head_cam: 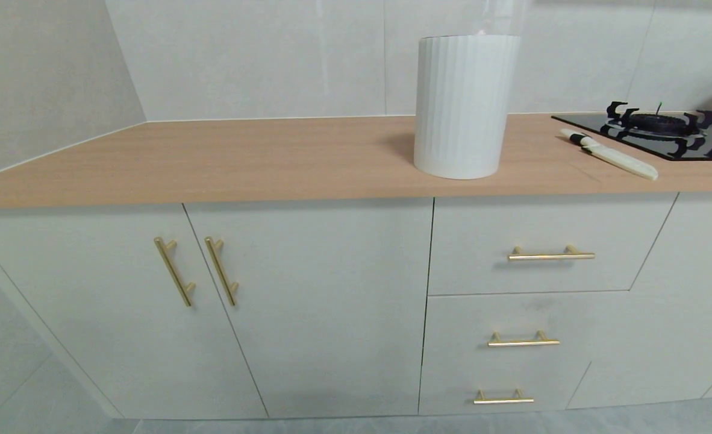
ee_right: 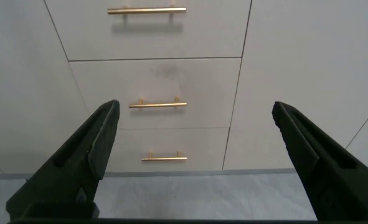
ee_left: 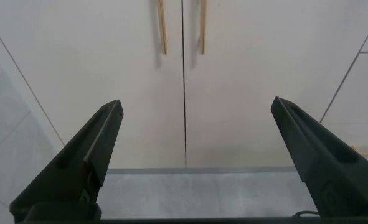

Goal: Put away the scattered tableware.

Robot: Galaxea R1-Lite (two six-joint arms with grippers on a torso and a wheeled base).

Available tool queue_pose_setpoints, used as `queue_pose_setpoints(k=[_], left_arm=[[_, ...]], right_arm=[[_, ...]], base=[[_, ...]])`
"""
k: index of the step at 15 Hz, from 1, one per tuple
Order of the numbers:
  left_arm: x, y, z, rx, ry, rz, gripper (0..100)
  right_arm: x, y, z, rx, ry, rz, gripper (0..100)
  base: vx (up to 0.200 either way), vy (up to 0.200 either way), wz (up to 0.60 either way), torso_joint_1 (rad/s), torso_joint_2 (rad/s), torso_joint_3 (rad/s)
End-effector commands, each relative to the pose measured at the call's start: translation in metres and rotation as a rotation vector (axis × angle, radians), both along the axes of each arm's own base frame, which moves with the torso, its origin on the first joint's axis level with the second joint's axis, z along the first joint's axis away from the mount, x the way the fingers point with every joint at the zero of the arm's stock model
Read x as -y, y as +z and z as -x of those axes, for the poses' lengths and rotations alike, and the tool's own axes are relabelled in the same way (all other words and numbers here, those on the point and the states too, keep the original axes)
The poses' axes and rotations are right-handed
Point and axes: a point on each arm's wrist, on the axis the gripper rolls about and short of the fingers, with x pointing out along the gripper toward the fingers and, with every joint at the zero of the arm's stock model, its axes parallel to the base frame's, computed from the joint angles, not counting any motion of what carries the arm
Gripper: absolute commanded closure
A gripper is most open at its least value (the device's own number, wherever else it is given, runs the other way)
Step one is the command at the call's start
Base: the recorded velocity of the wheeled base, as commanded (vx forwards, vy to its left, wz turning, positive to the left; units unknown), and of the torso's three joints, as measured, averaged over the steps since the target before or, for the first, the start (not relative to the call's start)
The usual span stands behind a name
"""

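A white knife with a black band (head_cam: 609,154) lies on the wooden counter (head_cam: 241,160) at the right, beside the stove. A tall white ribbed container (head_cam: 463,105) stands upright on the counter left of the knife. My left gripper (ee_left: 196,109) is open, held low in front of the two cabinet doors with gold handles (ee_left: 162,28). My right gripper (ee_right: 196,109) is open too, low before the stack of drawers (ee_right: 155,81). Nothing is between either pair of fingers.
A black gas stove (head_cam: 663,129) sits at the counter's far right. Below the counter are two doors (head_cam: 211,301) on the left and three drawers with gold handles (head_cam: 552,255) on the right, all closed. Tiled walls close the corner at left.
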Motion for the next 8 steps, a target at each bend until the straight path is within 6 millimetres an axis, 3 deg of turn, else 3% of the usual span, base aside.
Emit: queue_pose_setpoints(k=[1, 5, 8], left_arm=[[0.0000, 0.0000, 0.0000, 0.000, 0.001, 0.000, 0], [0.0000, 0.0000, 0.0000, 0.000, 0.001, 0.000, 0], [0.0000, 0.0000, 0.0000, 0.000, 0.001, 0.002, 0]], right_arm=[[0.0000, 0.0001, -0.0002, -0.002, 0.000, 0.000, 0], [0.0000, 0.0001, -0.0002, -0.002, 0.000, 0.000, 0], [0.0000, 0.0001, -0.0002, -0.002, 0.000, 0.000, 0]], base=[[0.000, -0.200, 0.00, 0.007, 0.00, -0.002], [0.000, -0.200, 0.00, 0.000, 0.00, 0.002], [0.000, 0.000, 0.00, 0.000, 0.00, 0.000]])
